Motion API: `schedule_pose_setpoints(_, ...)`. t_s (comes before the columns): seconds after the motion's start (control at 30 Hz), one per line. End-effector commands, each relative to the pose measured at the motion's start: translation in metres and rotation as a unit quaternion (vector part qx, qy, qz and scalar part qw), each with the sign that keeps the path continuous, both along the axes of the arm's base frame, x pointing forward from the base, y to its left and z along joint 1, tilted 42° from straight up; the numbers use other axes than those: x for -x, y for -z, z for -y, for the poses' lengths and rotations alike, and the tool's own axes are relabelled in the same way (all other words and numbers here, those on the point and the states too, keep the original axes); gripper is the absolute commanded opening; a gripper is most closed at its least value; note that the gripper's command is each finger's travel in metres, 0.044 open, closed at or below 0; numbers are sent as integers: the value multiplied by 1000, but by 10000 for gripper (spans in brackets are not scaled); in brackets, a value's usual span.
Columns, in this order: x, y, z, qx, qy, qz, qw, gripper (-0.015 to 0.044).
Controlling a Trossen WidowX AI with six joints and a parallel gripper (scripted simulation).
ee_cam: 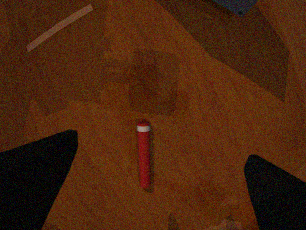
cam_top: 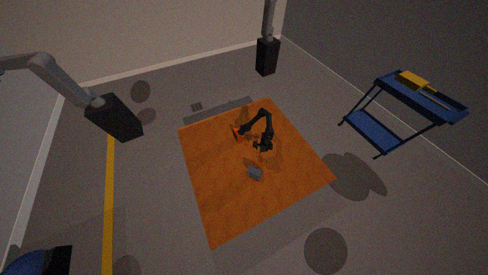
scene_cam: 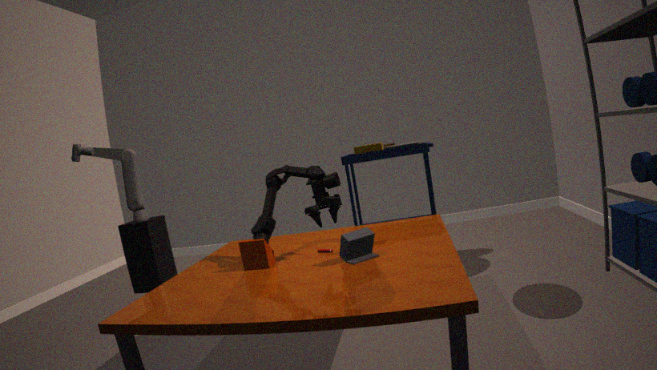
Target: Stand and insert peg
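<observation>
A red peg [ee_cam: 144,159] [scene_cam: 324,250] [cam_top: 261,154] with a white band at one end lies flat on the orange table [scene_cam: 298,294] [cam_top: 225,191]. In the wrist view its banded end points up the frame, and it lies midway between my two dark fingers. My gripper [scene_cam: 324,215] [cam_top: 260,147] [ee_cam: 166,153] is open and empty, pointing down, well above the peg.
An orange block [scene_cam: 255,254] [cam_top: 237,134] sits by the arm's base. Off the table are a blue cart [scene_cam: 390,178] [cam_top: 406,109], two other robot arms on black pedestals [scene_cam: 147,252] [cam_top: 268,54], and shelving [scene_cam: 630,138] at the right.
</observation>
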State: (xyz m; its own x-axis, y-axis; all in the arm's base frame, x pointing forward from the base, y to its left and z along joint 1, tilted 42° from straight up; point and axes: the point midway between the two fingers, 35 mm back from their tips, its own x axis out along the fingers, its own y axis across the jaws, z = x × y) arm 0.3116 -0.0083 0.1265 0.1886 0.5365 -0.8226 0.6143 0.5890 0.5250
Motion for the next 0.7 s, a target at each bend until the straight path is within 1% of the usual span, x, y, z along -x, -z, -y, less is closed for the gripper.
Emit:
schedule_pose_setpoints(0.0, 3, 14, -21, -28, -49, -1, 998, 440)
schedule_pose_setpoints(0.17, 9, 27, -47, -62, -108, 4, 992, 440)
schedule_pose_setpoints(0.67, 7, 41, -59, -62, -113, 6, 992, 440)
